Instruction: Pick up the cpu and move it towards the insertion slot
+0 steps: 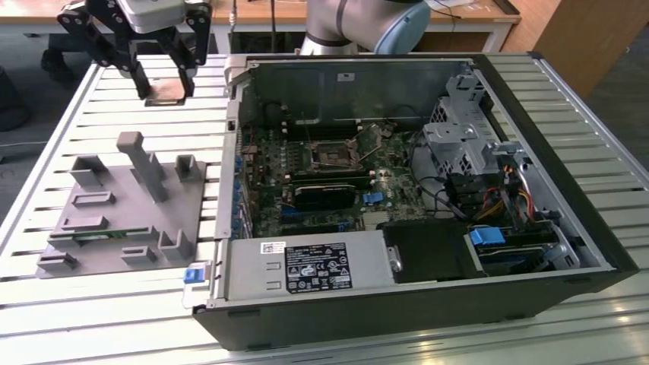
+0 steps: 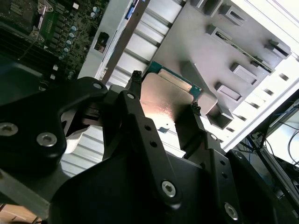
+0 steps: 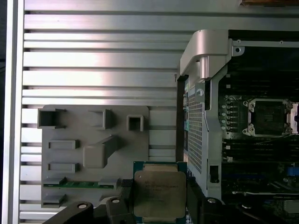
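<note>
A: In the exterior view, the gripper (image 1: pixel 163 85) hangs above the slatted table (image 1: pixel 91 114), left of the open computer case (image 1: pixel 568 228). Its jaws are closed on the cpu (image 1: pixel 166 99).

B: The first wrist view adds the grey fixture (image 3: pixel 93 154), a green memory stick (image 3: pixel 77 184) in it, and the insertion slot (image 3: pixel 268 116) farther right inside the case.

A: The white sticker's print is unreadable.
</note>
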Motion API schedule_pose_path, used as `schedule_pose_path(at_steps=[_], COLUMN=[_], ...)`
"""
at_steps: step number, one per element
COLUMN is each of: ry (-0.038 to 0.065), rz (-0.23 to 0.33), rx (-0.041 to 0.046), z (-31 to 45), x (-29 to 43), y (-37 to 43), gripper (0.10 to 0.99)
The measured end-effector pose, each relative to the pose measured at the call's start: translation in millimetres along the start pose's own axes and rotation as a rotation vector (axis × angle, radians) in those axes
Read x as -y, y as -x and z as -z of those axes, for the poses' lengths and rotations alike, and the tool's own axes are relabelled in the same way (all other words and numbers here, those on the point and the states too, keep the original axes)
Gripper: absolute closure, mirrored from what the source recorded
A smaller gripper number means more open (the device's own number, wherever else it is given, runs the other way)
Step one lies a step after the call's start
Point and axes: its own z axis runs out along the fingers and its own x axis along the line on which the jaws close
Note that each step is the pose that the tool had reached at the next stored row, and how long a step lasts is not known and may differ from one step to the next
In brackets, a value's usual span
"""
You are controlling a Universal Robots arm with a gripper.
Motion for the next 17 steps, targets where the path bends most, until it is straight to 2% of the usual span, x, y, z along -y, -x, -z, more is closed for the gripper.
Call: schedule_pose_path(at_steps=[10,17], ry=[0.000,0.000], rz=[0.000,0.000], rx=[0.0001,0.0000], z=[0.0,0.1], x=[0.0,0.0], y=[4.5,10.6], gripper=[0.545,0.545])
